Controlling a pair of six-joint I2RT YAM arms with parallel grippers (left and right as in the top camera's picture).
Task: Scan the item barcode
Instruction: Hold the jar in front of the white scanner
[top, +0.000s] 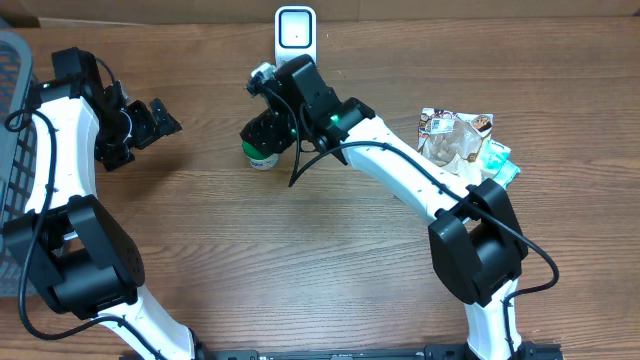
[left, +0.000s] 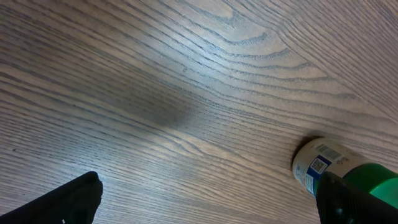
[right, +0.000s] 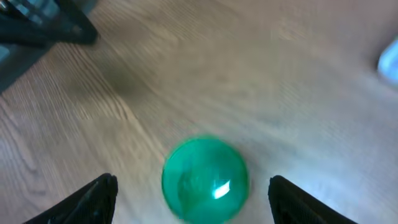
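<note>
The wooden table shows the left gripper idle at the left, its jaws spread wide and empty. At the middle, the green-lidded jar stands between the right gripper's spread jaws, unpinched, just before the scanner. The grasp seems not yet made, so the next move calls for closing on the jar and turning its label to the scanner.

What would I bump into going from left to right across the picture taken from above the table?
Grey basket → left tool → green-lidded jar → snack packets.
</note>
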